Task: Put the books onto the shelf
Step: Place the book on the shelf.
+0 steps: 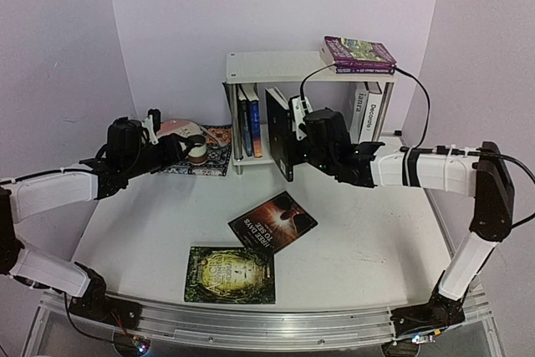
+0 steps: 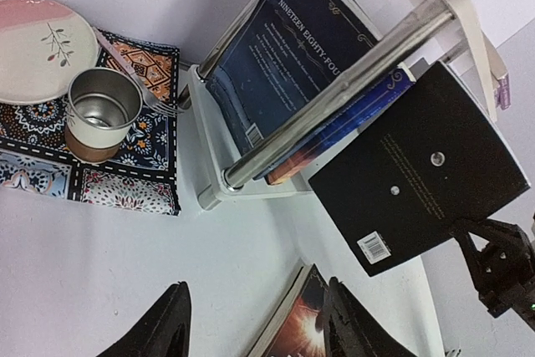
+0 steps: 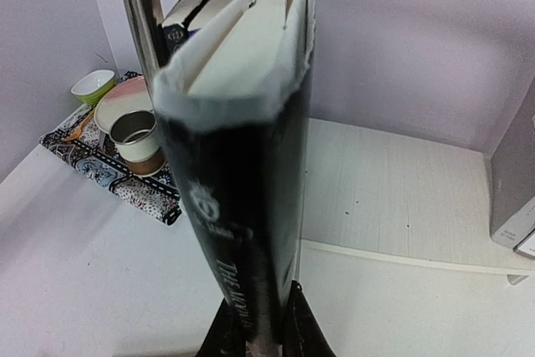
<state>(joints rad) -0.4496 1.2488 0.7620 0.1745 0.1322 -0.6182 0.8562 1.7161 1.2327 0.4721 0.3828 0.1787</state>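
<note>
Black book (image 1: 279, 133) is hanging upright just before the shelf (image 1: 276, 66), the right gripper (image 3: 259, 336) clamping it; the left gripper (image 2: 257, 290) is hovering part open, holding nothing.

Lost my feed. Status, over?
Right tool shut on black book, upright before shelf. Left tool open, empty. Blue books standing left of gap; nothing blocking seen.

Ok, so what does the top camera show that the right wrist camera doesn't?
Only the top view: two books flat on the table, a green-covered one and a dark orange one, plus the purple books atop the shelf. Only the right wrist: page edges and spine lettering of the black book, and a small green bowl. Both: that book upright in the right gripper, and the metal cup on the patterned mat.
</note>
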